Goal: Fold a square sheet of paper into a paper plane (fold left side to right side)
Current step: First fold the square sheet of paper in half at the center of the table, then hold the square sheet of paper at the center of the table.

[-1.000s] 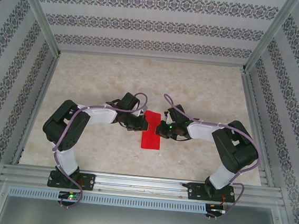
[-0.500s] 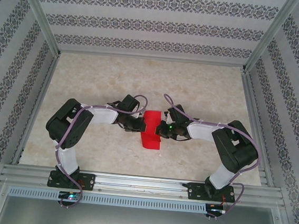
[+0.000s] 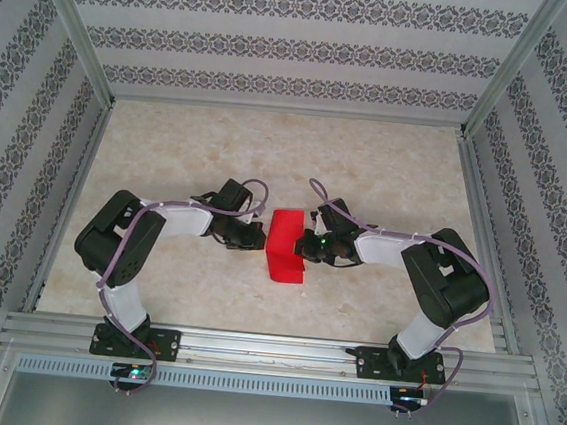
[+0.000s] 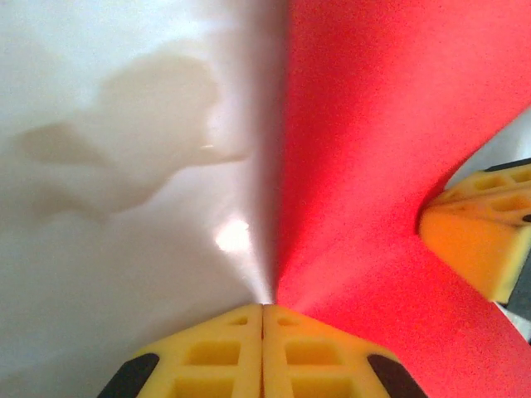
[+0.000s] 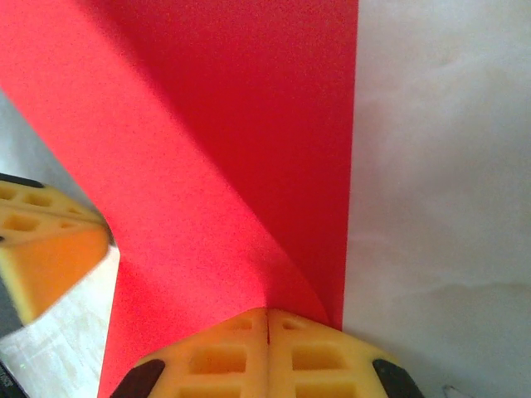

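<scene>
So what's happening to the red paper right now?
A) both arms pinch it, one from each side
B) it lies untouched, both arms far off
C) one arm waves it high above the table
A: the left jaws and the right jaws are shut on opposite edges of the red paper.

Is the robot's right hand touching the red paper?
Touching. In the right wrist view the right gripper is shut on the red paper, whose curled-up edge runs into the seam between its yellow fingers.

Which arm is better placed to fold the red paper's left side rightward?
Left, probably: the left gripper pinches the left edge of the square sheet of paper; the right gripper holds its right edge.
</scene>
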Controlling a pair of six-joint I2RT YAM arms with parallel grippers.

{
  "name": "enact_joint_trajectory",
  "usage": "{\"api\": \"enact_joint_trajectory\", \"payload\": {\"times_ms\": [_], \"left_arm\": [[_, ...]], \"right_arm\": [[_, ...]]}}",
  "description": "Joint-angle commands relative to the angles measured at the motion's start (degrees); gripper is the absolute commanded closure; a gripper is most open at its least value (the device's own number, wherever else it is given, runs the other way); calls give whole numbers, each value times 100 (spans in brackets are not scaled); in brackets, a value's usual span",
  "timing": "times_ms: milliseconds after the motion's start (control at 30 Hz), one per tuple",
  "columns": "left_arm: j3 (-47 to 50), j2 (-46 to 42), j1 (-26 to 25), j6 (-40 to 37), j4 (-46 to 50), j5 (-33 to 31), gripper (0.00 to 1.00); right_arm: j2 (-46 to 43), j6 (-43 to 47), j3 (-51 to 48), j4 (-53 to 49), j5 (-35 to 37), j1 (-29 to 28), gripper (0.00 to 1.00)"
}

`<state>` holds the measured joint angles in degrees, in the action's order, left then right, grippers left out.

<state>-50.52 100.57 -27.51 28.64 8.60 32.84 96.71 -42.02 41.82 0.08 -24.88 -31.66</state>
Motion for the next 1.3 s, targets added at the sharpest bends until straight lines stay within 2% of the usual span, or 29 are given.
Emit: {"api": "enact_joint_trajectory", "payload": {"times_ms": [0,167,300,400,700,1267], "left_arm": [[16,-479,78,-259,285,-113,95],[-30,-742,-123,-158,-84,203,96],[-215,-448,-468,16,-366,474,96],[-328,-225,-639,35,-400,312,97],[-302,233,-686,95,-606,207,97],[74,472,-721,177,-567,-53,97]], "right_arm": [[323,106,-350,-819,645,-32,100],[274,82,-356,-758,584,-33,100],[283,70,-342,-756,568,-42,100],[287,62,-333,-748,559,-50,100],[323,71,-289,-744,555,-94,100],[290,98,-240,-702,502,-138,100]]}}
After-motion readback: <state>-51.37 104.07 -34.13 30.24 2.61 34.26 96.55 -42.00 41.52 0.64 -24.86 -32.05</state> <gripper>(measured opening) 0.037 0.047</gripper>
